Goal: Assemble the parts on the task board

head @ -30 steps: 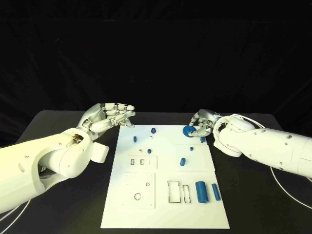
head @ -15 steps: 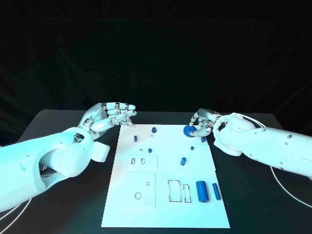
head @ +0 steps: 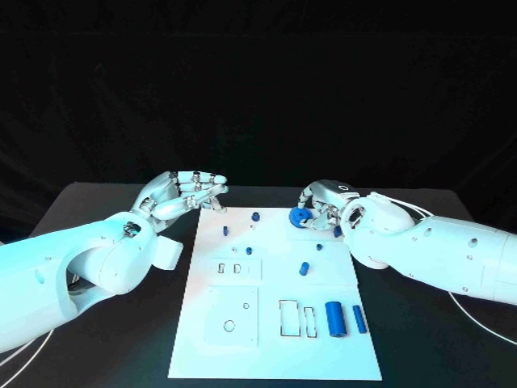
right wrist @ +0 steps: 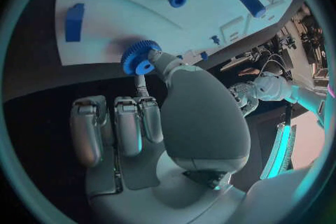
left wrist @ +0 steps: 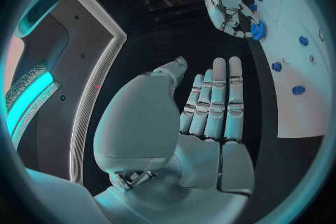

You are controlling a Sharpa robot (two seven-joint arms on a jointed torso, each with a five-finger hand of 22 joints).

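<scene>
A blue gear [head: 298, 217] is pinched by the right hand [head: 324, 204] above the task board [head: 275, 356] (probably for seating); the left hand [head: 184, 194] is curled, holding nothing.

One white rectangular task board [head: 276, 323], one blue toothed gear [head: 300, 217], two large blue cylinders [head: 334, 318], several small blue pegs [head: 304, 267].

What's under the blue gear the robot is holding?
The gear, pinched in the right hand, hangs over the far end of the white board. Small blue parts lie nearby. The spot right beneath it is covered by the gear and fingers.
</scene>
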